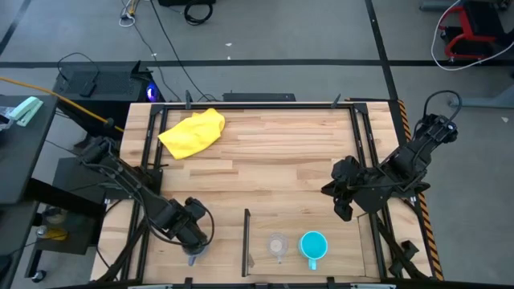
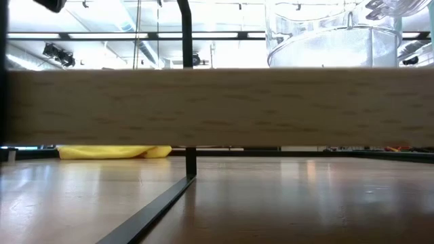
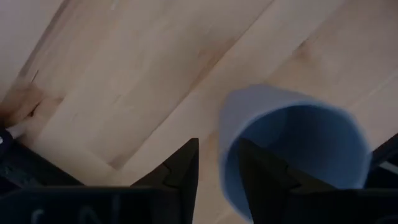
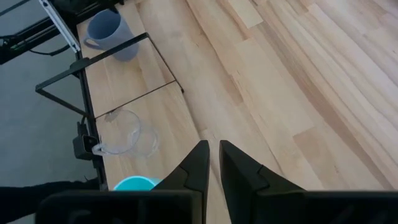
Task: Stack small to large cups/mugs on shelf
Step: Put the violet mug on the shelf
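Note:
The grey-blue mug (image 1: 195, 255) stands near the table's front edge, left of the thin dark divider (image 1: 246, 241). My left gripper (image 1: 193, 239) is above it and part open at its rim. On the shelf section (image 1: 345, 249) right of the divider stand the clear plastic cup (image 1: 278, 245) and the cyan mug (image 1: 313, 247), both upright with mouths up. My right gripper (image 1: 344, 202) is shut and empty, hovering above the table behind the shelf's right end. The right wrist view shows the grey-blue mug (image 4: 109, 31), the clear cup (image 4: 124, 140) and the cyan mug's rim (image 4: 134, 182). My left gripper has the grey-blue mug's rim wall (image 3: 225, 149) between its two fingers, one finger (image 3: 258, 177) inside the mouth and one (image 3: 185, 171) outside. The fingers come from above, pointing down. The mug is mouth up; whether its base is on the table I cannot tell.
A yellow cloth (image 1: 193, 132) lies at the table's far left. Black frame rails run along the left (image 1: 148, 152) and right (image 1: 361, 152) sides. Bare planks fill the table's middle. In the low view a wooden plank (image 2: 217, 105) blocks most of the scene.

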Controlling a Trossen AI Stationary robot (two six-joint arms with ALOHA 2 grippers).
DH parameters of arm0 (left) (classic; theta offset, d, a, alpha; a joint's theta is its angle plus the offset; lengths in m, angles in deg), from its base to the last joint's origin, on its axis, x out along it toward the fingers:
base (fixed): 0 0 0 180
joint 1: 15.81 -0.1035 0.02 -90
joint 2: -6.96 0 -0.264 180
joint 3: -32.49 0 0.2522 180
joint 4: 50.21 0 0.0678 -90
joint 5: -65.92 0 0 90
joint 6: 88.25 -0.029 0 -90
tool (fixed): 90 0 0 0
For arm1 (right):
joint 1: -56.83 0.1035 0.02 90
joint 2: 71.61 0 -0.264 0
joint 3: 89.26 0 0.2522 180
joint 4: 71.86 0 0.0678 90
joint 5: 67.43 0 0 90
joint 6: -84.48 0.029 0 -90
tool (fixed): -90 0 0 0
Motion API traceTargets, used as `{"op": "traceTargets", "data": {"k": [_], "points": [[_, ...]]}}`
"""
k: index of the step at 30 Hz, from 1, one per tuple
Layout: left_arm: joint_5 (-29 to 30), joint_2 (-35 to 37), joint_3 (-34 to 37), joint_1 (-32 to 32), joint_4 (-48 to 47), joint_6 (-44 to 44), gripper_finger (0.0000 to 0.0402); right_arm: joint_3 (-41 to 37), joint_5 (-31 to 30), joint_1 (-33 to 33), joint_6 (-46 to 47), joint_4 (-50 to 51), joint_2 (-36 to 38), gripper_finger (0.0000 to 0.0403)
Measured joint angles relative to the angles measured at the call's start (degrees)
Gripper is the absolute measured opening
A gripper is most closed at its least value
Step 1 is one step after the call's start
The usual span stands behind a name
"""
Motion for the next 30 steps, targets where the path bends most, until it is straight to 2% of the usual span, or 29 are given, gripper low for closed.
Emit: {"op": "traceTargets", "data": {"k": [4,8,14,26,30], "points": [[-2.6,0.5,2.3,-0.1,1.5,-1.5,0.0123,0.0,-0.1,0.8,0.7,0.0,0.0,0.0044],[-4.6,0.4,5.1,0.0,7.1,-3.0,0.0118,0.0,-0.3,1.1,1.6,0.0,0.0,0.0043],[-5.0,0.6,6.9,-0.4,9.5,-3.0,0.0103,0.0,-0.5,1.1,1.6,0.0,0.0,0.0043],[-5.0,0.5,6.5,-4.8,10.0,-5.3,0.0022,0.0,-0.5,1.1,1.5,0.0,0.0,0.0044],[-5.0,0.6,6.5,-6.8,10.3,-5.6,0.0019,0.0,-0.5,1.1,1.5,0.0,0.0,0.0043]]}}
